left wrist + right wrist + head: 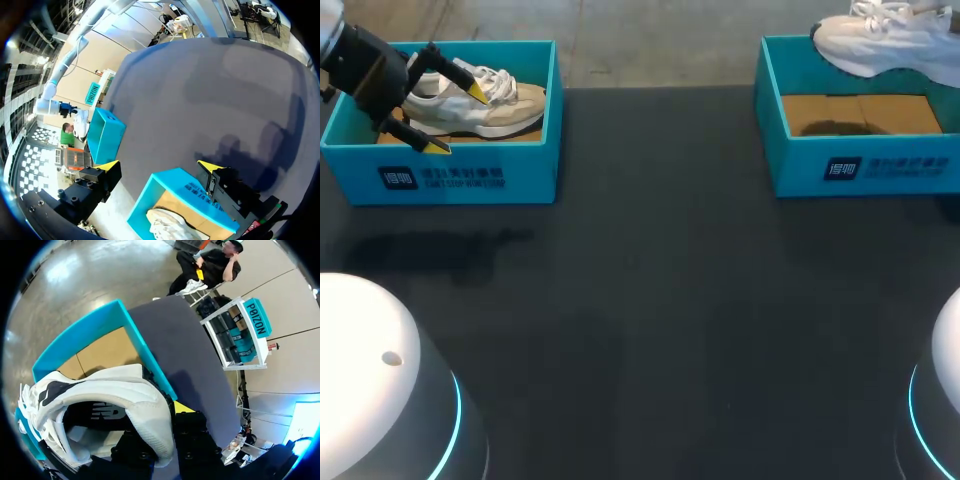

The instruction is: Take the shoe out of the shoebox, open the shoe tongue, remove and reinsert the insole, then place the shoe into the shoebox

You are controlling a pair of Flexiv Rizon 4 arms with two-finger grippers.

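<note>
A beige and white shoe [470, 100] lies in the teal shoebox [460, 175] at the far left. My left gripper [458, 120] hangs open just over it, one fingertip above the laces and one by the box's front wall. In the left wrist view the open gripper [159, 166] straddles that shoebox's wall [172, 187], and the shoe [170, 225] lies under it. A white shoe [885, 40] hangs above the second teal shoebox [860, 165] at the far right. My right gripper [167, 412] is shut on the heel collar of this white shoe [115, 400], over the shoebox [80, 335].
The right shoebox shows only its brown cardboard floor [860, 112]. The dark tabletop [660, 300] stretches between and in front of the two boxes. My arms' white bases [380, 390] stand at the near corners.
</note>
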